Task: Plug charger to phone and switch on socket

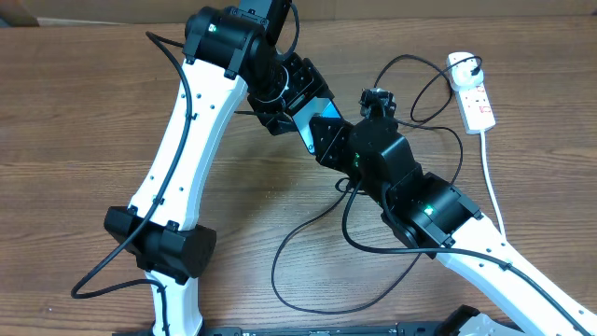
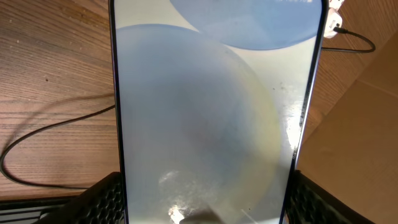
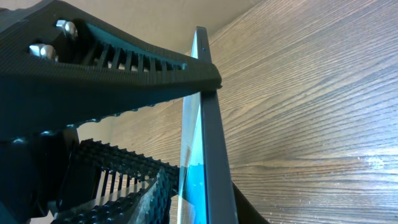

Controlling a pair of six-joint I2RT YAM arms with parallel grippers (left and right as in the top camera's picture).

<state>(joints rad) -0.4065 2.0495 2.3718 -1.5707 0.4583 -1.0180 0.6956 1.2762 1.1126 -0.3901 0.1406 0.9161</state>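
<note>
The phone (image 1: 304, 128), with its light blue screen, is held off the table between both arms. My left gripper (image 1: 291, 101) is shut on its two long edges; in the left wrist view the phone (image 2: 205, 112) fills the frame between my fingers (image 2: 205, 202). My right gripper (image 1: 328, 140) clamps one end of the phone (image 3: 211, 155), one finger on the screen side and one on the back (image 3: 205, 208). The charger's black cable (image 1: 308, 233) lies in loops on the table, and its plug (image 1: 466, 67) sits in the white socket (image 1: 474, 93) at the far right. The connector tip is hidden.
The socket's thick white cord (image 1: 490, 177) runs down the right side of the wooden table. A cable loop (image 2: 50, 127) lies left of the phone in the left wrist view. The socket end and plug (image 2: 336, 18) show at that view's top right corner.
</note>
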